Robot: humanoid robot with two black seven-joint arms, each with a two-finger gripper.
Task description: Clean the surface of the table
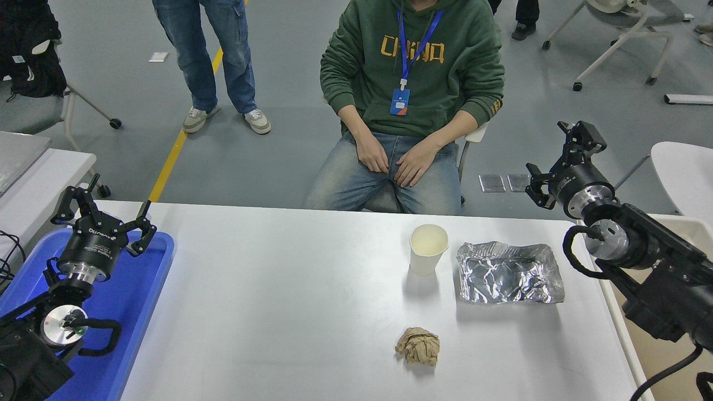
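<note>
The wide white-grey table surface (289,301) holds a white paper cup (428,249), a crumpled silver foil sheet (508,272) to its right, and a crumpled brown paper ball (418,346) nearer me. My right gripper (560,159) is open and empty, raised off the table's far right corner, above and right of the foil. My left gripper (106,209) is open and empty, parked at the lower left over a blue tray (136,301).
A seated person in a green hoodie (412,72) faces the table's far edge, hands (392,161) on lap. Another person's legs (214,67) stand at the back left. A smaller white table (39,172) is at left, a round-edged white table (685,172) at right.
</note>
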